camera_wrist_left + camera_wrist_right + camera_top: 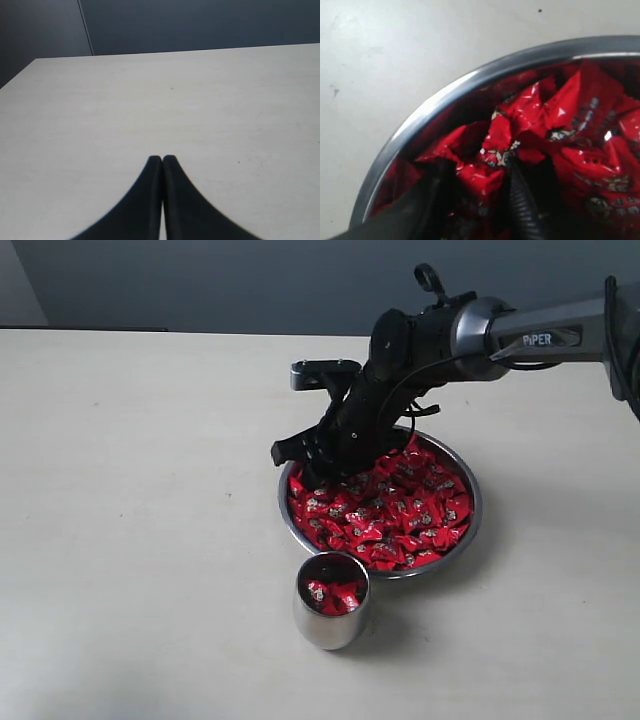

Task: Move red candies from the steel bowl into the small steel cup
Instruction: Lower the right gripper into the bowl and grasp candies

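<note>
**Reaching into the candy pile**

The right end effector (312, 462) is down in the steel bowl (476, 525), on the side away from the small steel cup (328, 628). The cup stands just beside the bowl's near rim. The right fingers (520, 210) stand apart around one of the red candies (481, 181). I cannot tell if they pinch it. The left end effector (162, 162) is closed and empty over bare worktop (150, 100).

A pale cream surface (140, 490) fills the view. Two things stand directly on it. A wide, shallow steel bowl (477, 510) sits right of centre. A small steel cup (322, 628) stands upright just beside the bowl's near rim.
</note>
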Available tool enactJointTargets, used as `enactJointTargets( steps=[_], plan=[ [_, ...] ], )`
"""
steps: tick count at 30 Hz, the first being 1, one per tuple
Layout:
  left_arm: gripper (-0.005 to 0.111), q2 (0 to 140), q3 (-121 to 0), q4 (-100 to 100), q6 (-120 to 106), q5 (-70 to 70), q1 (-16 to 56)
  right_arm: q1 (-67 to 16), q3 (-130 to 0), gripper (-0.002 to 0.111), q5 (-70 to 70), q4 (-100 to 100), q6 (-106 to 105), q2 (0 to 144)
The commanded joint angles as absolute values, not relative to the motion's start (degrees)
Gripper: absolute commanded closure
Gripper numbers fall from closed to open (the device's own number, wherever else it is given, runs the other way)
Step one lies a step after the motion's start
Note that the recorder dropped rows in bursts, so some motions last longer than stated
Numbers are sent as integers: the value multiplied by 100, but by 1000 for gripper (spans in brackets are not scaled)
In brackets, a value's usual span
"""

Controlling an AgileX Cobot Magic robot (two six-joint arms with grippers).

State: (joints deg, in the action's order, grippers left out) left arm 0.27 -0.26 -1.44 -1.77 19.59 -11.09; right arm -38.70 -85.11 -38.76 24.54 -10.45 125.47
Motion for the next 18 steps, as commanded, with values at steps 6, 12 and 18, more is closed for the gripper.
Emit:
enactJointTargets(
  steps=[6,12,18],
  plan=[
    [106,0,0,-155,-168,1914,-1072,-3913,-8542,83,-3735,2452,-1075,12555],
    [106,0,0,-155,-168,1914,-1072,-3913,-8542,109,-3722,2442,-1075,12535],
    [106,0,0,-155,-168,1914,-1072,-3913,-8542,109,-3795,2116,-938,12202]
  ],
)
